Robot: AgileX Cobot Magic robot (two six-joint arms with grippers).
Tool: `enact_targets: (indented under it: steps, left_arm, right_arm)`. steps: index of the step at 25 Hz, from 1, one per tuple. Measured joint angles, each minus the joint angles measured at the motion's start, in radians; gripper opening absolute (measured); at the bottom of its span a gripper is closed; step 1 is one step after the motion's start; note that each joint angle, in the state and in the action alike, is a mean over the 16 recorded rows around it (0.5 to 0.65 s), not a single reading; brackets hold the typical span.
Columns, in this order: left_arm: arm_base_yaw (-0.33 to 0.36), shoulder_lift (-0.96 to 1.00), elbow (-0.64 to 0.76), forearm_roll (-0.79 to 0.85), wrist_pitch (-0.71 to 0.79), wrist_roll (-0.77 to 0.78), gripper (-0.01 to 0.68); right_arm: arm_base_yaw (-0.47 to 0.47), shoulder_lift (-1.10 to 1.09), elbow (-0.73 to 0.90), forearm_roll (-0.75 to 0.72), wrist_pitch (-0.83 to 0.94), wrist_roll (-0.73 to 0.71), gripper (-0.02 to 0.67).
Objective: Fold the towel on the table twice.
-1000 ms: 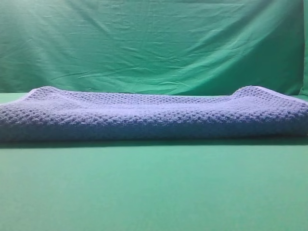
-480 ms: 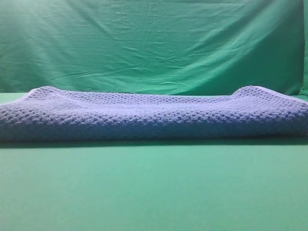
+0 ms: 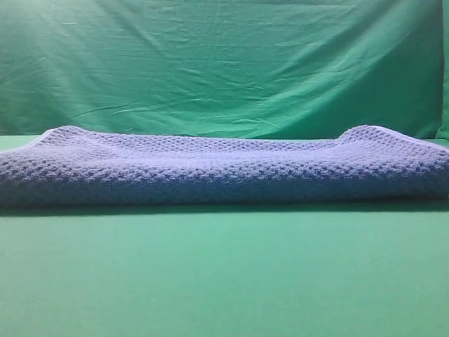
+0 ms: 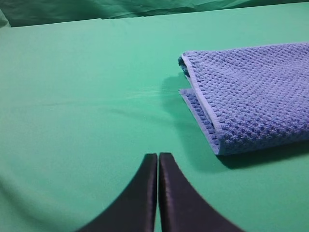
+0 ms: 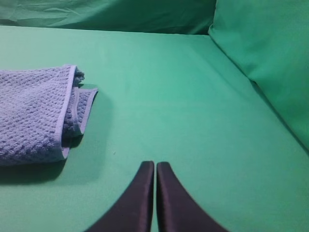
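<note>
The blue-grey waffle-weave towel (image 3: 224, 168) lies folded in a long strip across the green table (image 3: 224, 281), spanning the exterior view from edge to edge. Its left end (image 4: 246, 96) shows stacked layers with a pale hem in the left wrist view; its right end (image 5: 34, 113) shows the same in the right wrist view. My left gripper (image 4: 158, 157) is shut and empty, over bare table to the left of the towel. The right gripper (image 5: 155, 165) is likewise shut and empty, to the right of the towel. Neither gripper appears in the exterior view.
A wrinkled green cloth backdrop (image 3: 224, 63) hangs upright behind the table. A green cloth wall (image 5: 270, 58) rises at the right side in the right wrist view. Bare table lies in front of the towel.
</note>
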Motion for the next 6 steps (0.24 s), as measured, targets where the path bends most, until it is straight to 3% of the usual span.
enact_targets:
  steps: [6]
  left_arm:
    - [0.000, 0.000, 0.000, -0.001, 0.000, 0.001, 0.000]
  right_arm:
    - [0.000, 0.000, 0.000, 0.000, 0.000, 0.000, 0.000]
